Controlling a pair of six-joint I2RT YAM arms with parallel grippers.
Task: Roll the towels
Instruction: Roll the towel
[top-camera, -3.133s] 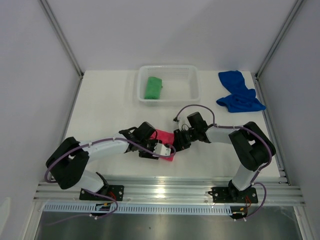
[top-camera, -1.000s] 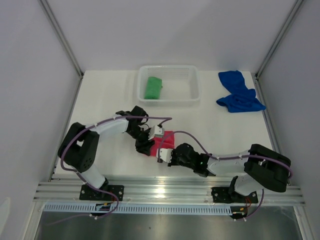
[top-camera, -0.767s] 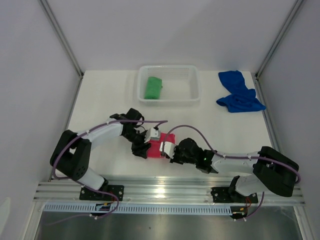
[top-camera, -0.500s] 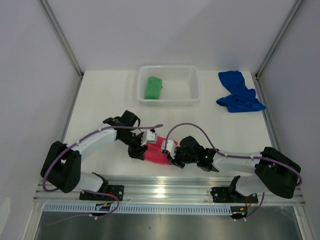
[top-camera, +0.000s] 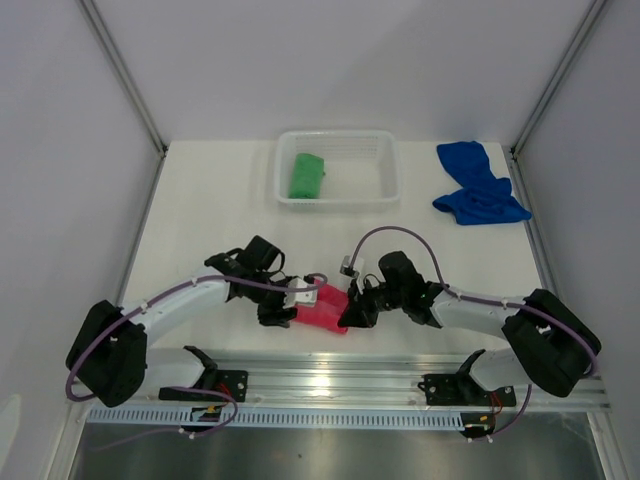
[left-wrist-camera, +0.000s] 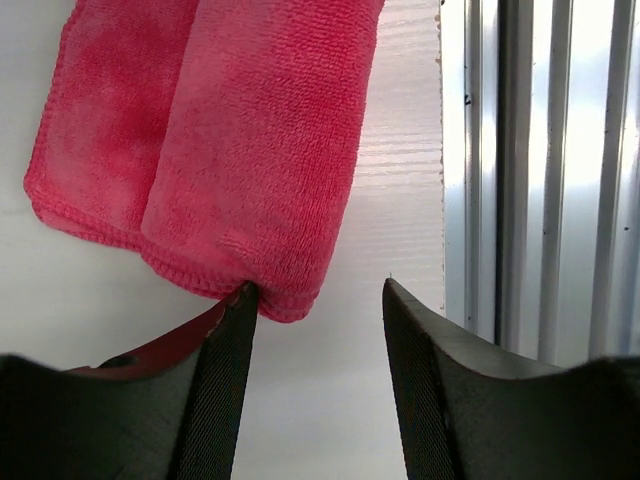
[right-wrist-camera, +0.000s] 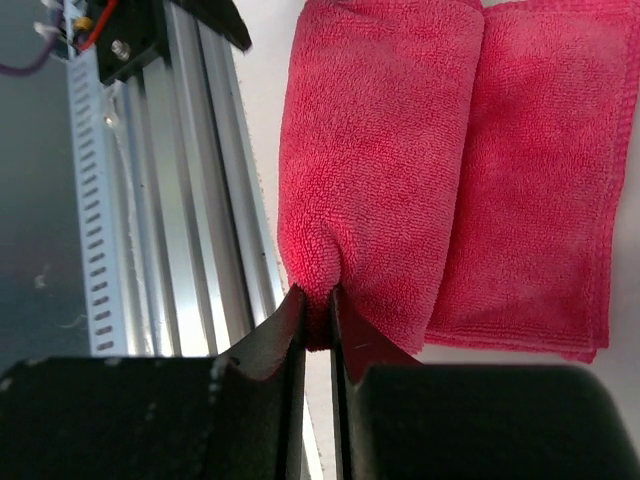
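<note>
The right gripper (right-wrist-camera: 318, 300) is clenched on one end of the half-rolled pink-red towel (right-wrist-camera: 400, 170) lying just ahead of it. The left gripper (left-wrist-camera: 318, 290) stands released at the other end. Both ends should turn together for a tight roll.

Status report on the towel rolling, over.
Left gripper open beside pink-red towel, right gripper shut on its roll end. Towel half rolled. Green towel in basket, blue towel loose, nothing blocking.
</note>
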